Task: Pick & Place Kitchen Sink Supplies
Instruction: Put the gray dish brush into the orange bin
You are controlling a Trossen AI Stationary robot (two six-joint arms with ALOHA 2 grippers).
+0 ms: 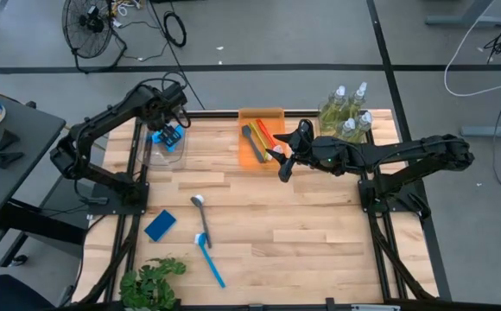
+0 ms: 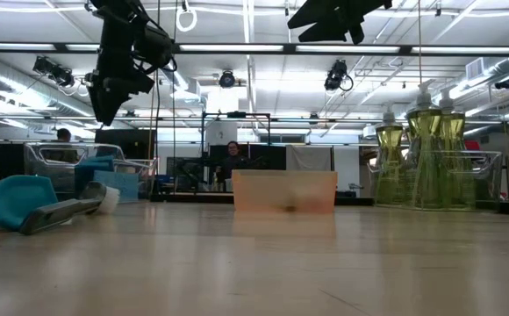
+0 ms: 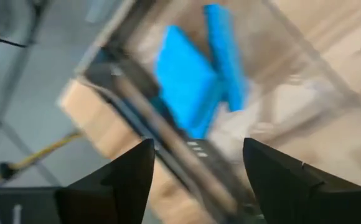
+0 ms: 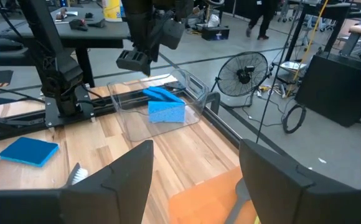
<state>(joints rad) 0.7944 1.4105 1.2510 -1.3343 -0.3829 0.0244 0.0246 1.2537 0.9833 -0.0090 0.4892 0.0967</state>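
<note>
Wooden counter (image 1: 302, 233) beneath both arms. Left pincer (image 1: 171, 121) raised above a clear bin (image 1: 166, 149) near the counter's far left corner, fingers (image 3: 115, 180) apart and gripping nothing. Directly beneath that pincer, inside the bin: two blue sponges (image 4: 165, 107), one leaning against the other. Right pincer (image 1: 285, 160) hovering just beside the near right corner of an orange tray (image 1: 259, 114) at the far middle of the counter, fingers (image 4: 127, 171) likewise spread wide, empty. Within the tray, just to the left of the right pincer: a grey spatula (image 1: 251, 142) and a red brush (image 1: 265, 133), lying side by side. Behind the right pincer, toward the far right corner: a cluster of clear pump bottles (image 1: 347, 111) with yellow-green liquid, upright in a second clear bin (image 2: 491, 180). Well in front of the left pincer, toward the near edge: a loose dark-blue sponge (image 1: 160, 225) flat on the wood, and just beside it a blue brush (image 1: 206, 242) with pale bristle head pointing toward the far side. Green leafy plant (image 1: 151, 283) at the near left edge. In the room behind: a floor fan (image 1: 91, 22) and a person (image 2: 231, 162) seated far off.
</note>
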